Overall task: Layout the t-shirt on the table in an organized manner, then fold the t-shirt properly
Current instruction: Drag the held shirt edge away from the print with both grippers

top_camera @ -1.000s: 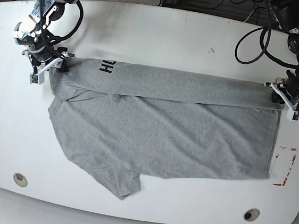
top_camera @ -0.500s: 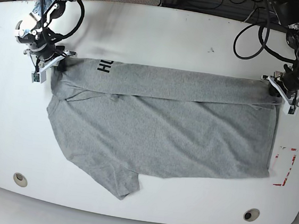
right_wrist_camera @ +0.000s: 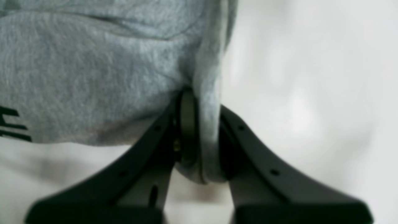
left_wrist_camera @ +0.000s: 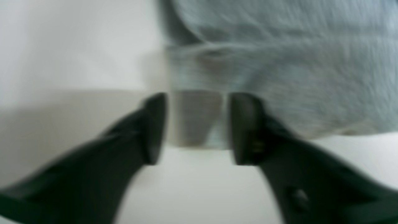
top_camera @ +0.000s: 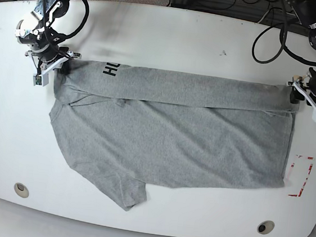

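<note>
The grey t-shirt (top_camera: 173, 137) lies flat on the white table (top_camera: 167, 34), its far edge folded over into a long band that shows black lettering (top_camera: 112, 69). My right gripper (top_camera: 66, 66) is at the band's left end, shut on a fold of the t-shirt (right_wrist_camera: 93, 62), as the right wrist view (right_wrist_camera: 202, 137) shows. My left gripper (top_camera: 294, 94) is at the band's right end. In the blurred left wrist view (left_wrist_camera: 194, 127) its jaws stand apart, with the t-shirt's (left_wrist_camera: 279, 62) edge just between the tips.
A red-and-white mark (top_camera: 300, 176) lies right of the shirt's hem. Two grommet holes (top_camera: 21, 189) (top_camera: 265, 226) sit near the front edge. Black cables (top_camera: 268, 39) trail over the back right of the table.
My left gripper has opened and drawn back to the right from the band's end. My right gripper has shifted slightly toward the back, still holding the shirt.
</note>
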Tool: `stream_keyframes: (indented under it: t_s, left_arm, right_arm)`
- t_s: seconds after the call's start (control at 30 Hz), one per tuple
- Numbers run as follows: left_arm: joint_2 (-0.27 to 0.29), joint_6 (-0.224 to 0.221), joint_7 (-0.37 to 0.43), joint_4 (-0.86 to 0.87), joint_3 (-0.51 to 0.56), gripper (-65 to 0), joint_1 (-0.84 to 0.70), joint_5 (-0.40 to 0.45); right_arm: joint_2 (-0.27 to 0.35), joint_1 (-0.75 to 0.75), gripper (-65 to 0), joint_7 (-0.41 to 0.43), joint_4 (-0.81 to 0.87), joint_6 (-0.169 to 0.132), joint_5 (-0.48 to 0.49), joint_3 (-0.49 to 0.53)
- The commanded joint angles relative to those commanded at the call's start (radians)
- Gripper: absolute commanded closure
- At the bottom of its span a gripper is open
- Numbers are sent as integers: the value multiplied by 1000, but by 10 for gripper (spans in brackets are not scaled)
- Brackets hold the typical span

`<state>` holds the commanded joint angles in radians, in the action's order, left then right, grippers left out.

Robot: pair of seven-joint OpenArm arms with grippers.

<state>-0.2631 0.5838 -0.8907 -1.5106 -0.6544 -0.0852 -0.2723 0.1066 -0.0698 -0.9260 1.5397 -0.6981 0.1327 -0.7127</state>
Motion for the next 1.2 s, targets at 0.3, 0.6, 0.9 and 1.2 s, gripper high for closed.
stream_keyframes:
  t_s: [0.3, 0.6, 0.9, 1.2]
  left_arm:
    - [0, 2, 0, 75, 72, -415, 29, -2]
    - [2, 2, 0, 104, 89, -268, 32, 2]
    - [3, 2, 0, 101, 104, -6, 20, 3]
    - [-2, 2, 0, 37, 106, -6, -49, 6]
  right_arm:
    - [0, 0, -2, 0, 0, 0, 0, 2]
    - [0, 5, 0, 0, 0, 0, 0, 2]
    - [2, 6, 0, 0, 0, 0, -5, 2]
    - [2, -54, 0, -17, 80, 0, -2, 2]
